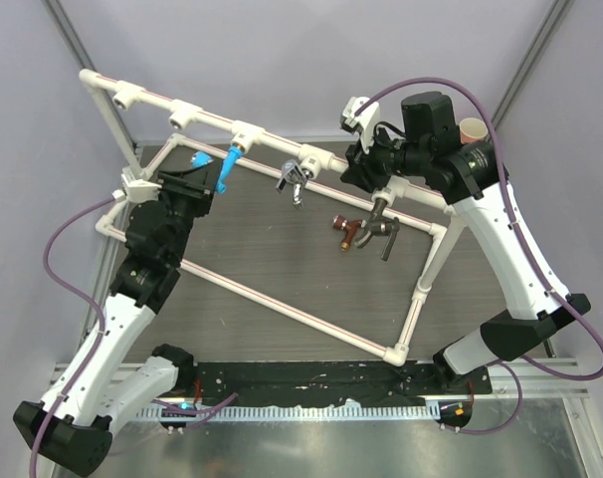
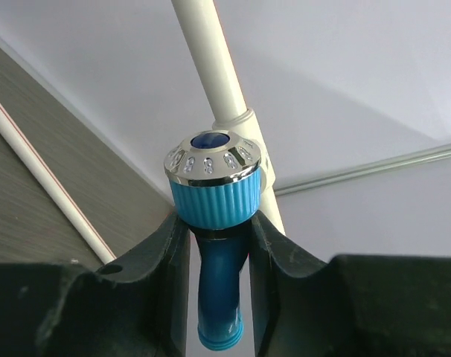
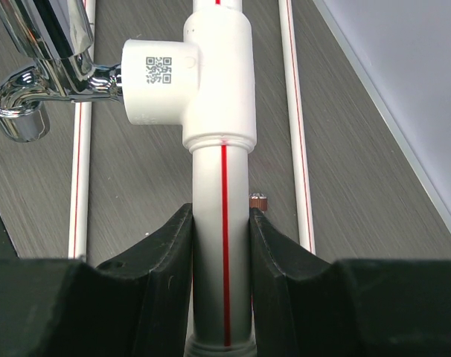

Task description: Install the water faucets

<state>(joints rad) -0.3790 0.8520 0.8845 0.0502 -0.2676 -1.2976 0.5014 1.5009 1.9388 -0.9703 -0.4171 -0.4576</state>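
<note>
The blue-handled faucet point(image 2: 214, 199) has a bright blue ribbed knob under a chrome cap with a dark blue centre. The silver faucet point(image 3: 58, 44) is mirror-bright, the copper faucet point(image 1: 343, 231) red-brown. The pipe point(image 3: 222, 297) is white with a thin red stripe. Its white tee socket point(image 3: 210, 74) carries a black QR code. The tabletop point(image 3: 136, 193) is dark grey wood-grain.
</note>
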